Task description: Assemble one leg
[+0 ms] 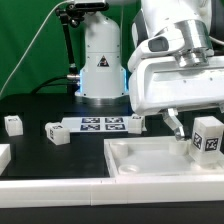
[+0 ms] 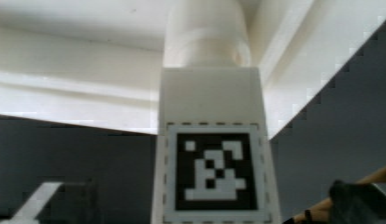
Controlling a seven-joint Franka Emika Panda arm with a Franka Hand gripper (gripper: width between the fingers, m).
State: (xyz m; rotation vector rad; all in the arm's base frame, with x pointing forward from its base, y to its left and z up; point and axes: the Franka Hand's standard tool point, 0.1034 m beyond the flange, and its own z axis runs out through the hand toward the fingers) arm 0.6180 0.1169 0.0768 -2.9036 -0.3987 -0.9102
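The leg [image 1: 207,137], a small white post with a black-and-white tag, stands upright at the near right corner of the large flat white tabletop [image 1: 140,165]. In the wrist view the leg [image 2: 216,120] fills the middle, and its narrower end reaches the white tabletop [image 2: 83,75]. My gripper [image 1: 203,140] hangs over the leg with its jaws astride it. The fingers [image 2: 359,197] show dark gaps on both sides of the leg, so the gripper [image 2: 204,205] is open and not touching it. The joint between leg and tabletop is hidden.
The marker board [image 1: 100,124] lies behind the tabletop. Other loose legs lie at the exterior view's left [image 1: 13,124], beside the board [image 1: 55,132] and at its right end [image 1: 137,121]. A white part [image 1: 3,155] shows at the left edge. The arm's base [image 1: 100,60] stands behind.
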